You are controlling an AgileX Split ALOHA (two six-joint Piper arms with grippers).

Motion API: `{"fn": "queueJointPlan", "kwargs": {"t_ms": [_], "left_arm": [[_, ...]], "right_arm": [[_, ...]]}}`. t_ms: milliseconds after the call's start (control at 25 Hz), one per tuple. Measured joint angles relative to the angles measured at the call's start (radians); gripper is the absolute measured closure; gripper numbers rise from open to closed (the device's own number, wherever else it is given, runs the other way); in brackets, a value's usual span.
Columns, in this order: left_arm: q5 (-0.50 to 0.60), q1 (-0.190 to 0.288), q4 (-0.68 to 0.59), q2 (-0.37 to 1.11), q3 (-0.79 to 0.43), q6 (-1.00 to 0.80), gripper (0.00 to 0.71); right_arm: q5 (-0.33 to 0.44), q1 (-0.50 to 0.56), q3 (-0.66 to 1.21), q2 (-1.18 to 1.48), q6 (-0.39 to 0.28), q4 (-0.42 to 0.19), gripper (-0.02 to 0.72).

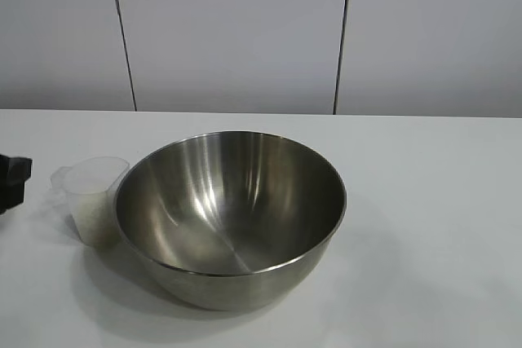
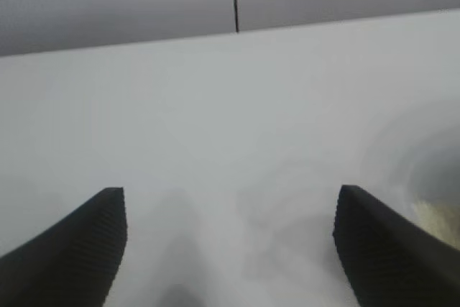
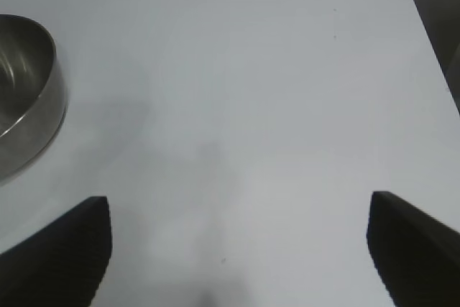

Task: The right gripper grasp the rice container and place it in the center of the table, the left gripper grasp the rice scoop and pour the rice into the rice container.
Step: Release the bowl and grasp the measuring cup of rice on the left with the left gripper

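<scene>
At the far left edge of the exterior view the left gripper (image 1: 11,178) shows only as a black tip, low over the white table (image 1: 440,226) and a little apart from the rice scoop (image 1: 91,195); its wrist view shows the two fingers spread wide with bare tabletop between them. The clear scoop stands upright with its tab handle toward that gripper and a low whitish heap of rice (image 1: 96,230) inside, its far side touching or just beside the rice container (image 1: 231,216). The steel bowl sits roughly mid-table, empty — so the step in hand looks like the scoop grasp. To do it well, I would come in level at the handle side, close gently on the thin plastic wall, and avoid nudging the scoop against the bowl. The right gripper (image 3: 237,249) is out of the exterior view; its wrist view shows it parked well clear of the bowl, fingers wide and empty.
</scene>
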State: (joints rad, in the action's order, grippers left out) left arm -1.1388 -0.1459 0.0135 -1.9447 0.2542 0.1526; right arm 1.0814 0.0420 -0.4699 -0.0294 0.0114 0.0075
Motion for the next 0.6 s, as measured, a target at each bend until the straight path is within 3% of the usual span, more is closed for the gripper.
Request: {"fn": "queueJointPlan", "kwargs": {"t_ms": [200, 600], "left_arm": [[-0.01, 0.008, -0.092, -0.068, 0.034, 0.0, 0.165], [-0.013, 0.008, -0.097, -0.175, 0.131, 0.009, 0.165]], "right_arm": [[0.0, 0.0, 0.0, 0.0, 0.0, 0.0, 0.042], [0.0, 0.0, 0.0, 0.0, 0.0, 0.0, 0.042]]}}
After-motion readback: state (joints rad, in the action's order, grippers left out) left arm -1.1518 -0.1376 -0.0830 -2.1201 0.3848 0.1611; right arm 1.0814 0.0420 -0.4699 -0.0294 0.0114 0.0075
